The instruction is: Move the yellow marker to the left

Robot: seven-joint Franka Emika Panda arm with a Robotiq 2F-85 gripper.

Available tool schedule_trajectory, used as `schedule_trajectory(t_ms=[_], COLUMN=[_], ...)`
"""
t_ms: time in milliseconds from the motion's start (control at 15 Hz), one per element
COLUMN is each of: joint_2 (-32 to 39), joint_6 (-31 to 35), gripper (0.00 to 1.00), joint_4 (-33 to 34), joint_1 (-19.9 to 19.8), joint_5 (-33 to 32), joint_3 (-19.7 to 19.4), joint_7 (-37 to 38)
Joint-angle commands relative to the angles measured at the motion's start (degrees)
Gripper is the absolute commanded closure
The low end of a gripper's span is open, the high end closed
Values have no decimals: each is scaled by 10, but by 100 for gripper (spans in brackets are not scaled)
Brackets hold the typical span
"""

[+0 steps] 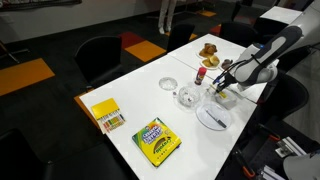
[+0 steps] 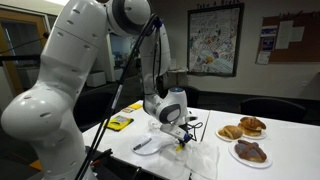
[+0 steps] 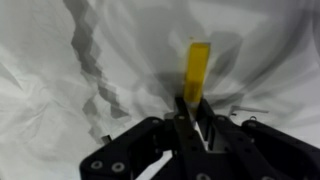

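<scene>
The claw (image 3: 192, 108) is clamped on one end of the yellow marker (image 3: 196, 68). In the wrist view the marker sticks straight out past the fingertips, over a crumpled white sheet (image 3: 80, 90). In an exterior view a white plate (image 1: 213, 120) lies just below the claw, and a clear cup (image 1: 187, 96) stands close beside it. A crayon box (image 1: 157, 140) lies well away from the claw, toward the table's near edge. In an exterior view, plates of pastries (image 2: 243, 128) sit near the claw's far side.

White glossy arm (image 2: 60, 80), rounded segments, black cable (image 2: 140, 60); black gripper (image 3: 190, 112)
</scene>
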Motion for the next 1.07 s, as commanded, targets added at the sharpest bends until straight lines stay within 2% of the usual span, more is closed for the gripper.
schedule_trajectory(t_ms=[0, 533, 800, 1000], joint_2=[-48, -139, -157, -160], joint_6=[-36, -122, -138, -153], gripper=[96, 96, 96, 96], joint_4=[-21, -33, -22, -15], joint_1=[7, 54, 125, 190], joint_5=[-4, 47, 54, 31], joint_3=[22, 104, 107, 95], joint_7=[0, -40, -68, -74])
